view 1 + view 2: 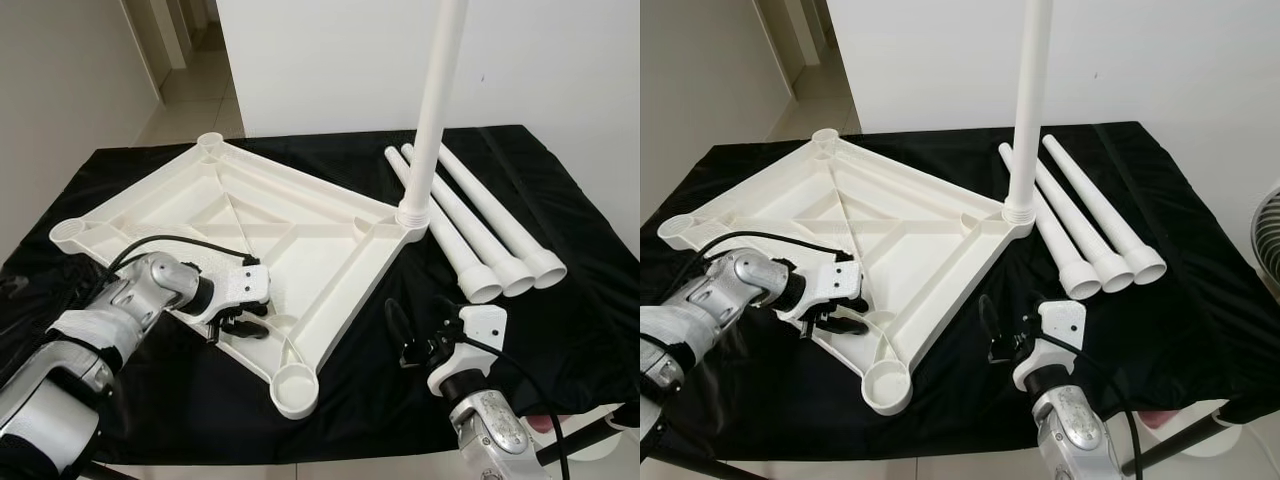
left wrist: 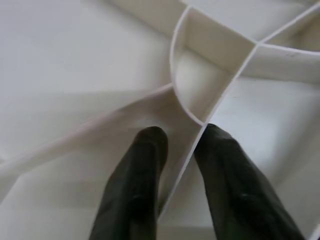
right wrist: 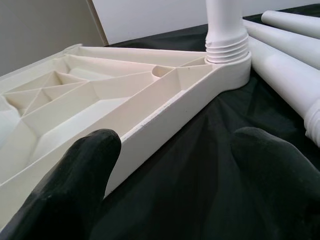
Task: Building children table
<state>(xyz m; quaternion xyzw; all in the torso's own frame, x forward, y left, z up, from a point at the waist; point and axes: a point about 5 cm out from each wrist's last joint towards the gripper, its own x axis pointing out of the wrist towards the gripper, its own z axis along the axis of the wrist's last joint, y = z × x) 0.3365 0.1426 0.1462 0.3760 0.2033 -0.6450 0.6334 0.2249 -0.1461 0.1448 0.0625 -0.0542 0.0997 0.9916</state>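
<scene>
Children's table top (image 1: 300, 225), white plastic, lying upside down with ribs up on a black cloth (image 1: 560, 300) over the tabletop. One white leg (image 1: 437, 100) standing upright, screwed into the corner socket on the right side. Three loose legs (image 1: 475, 225) lying side by side on the cloth just right of that corner, flared ends toward the robot. Empty sockets at the near corner (image 1: 296, 388), the left corner (image 1: 70, 235) and the far corner (image 1: 210, 143). Left end effector (image 1: 238, 325) reaching over the near left edge, fingers (image 2: 135, 185) clamped either side of a thin inner rib. Right end effector (image 1: 415, 335) hovering over the cloth just beside the near right edge, fingers (image 3: 75, 190) spread apart, holding nothing
</scene>
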